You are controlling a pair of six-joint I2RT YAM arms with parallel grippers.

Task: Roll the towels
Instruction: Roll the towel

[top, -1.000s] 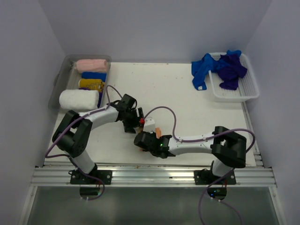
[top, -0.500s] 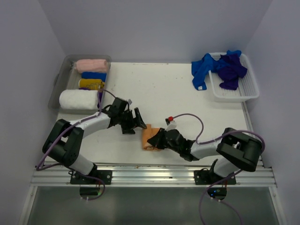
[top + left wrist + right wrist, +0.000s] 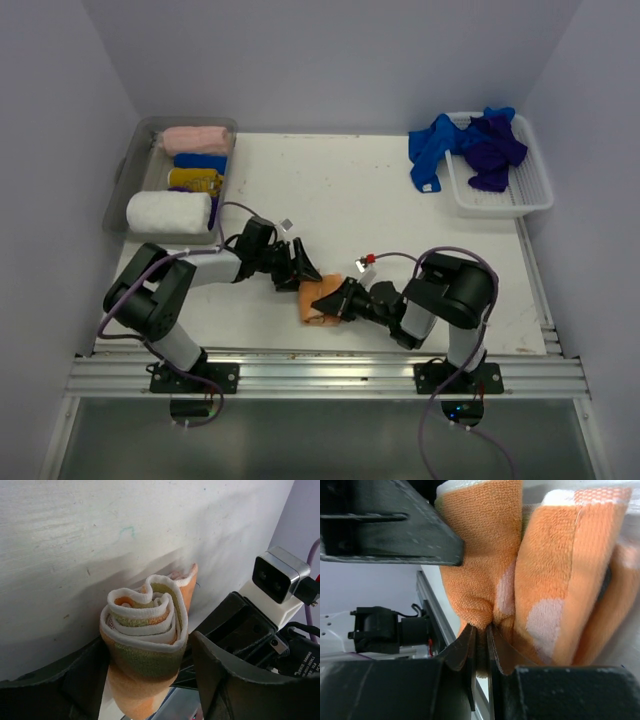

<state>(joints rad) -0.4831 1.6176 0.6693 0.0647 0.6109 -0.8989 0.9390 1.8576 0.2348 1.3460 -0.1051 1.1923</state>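
Likely to go wrong right at the pinch: on release by the right fingers (image 3: 469, 647), a fair chance of the outer lap of the peach-orange towel (image 3: 145, 630) springing back and loosening the coil. With a sideways pull instead of a clean let-go, a risk of dragging the caught fold out and unwinding the roll. Also a risk of nudging it toward the near edge of the worktop (image 3: 380, 190), not far below it in the overhead view.

Right fingers pressed almost together, nipping a thin fold of the orange cloth at their tips, low in the middle of the right wrist view. Left fingers (image 3: 220, 675) spread wide, set either side of the roll's spiral end at centre frame. Hard to tell whether pressing on the cloth or merely beside it.

Roll lying on the worktop, lower middle of the overhead view, between both wrists.

Farther out, loose blue and purple towels (image 3: 490, 150) heaped in and over the white basket (image 3: 535, 190) at upper right, not yet rolled. Finished rolls in the clear bin (image 3: 125, 180) at upper left.
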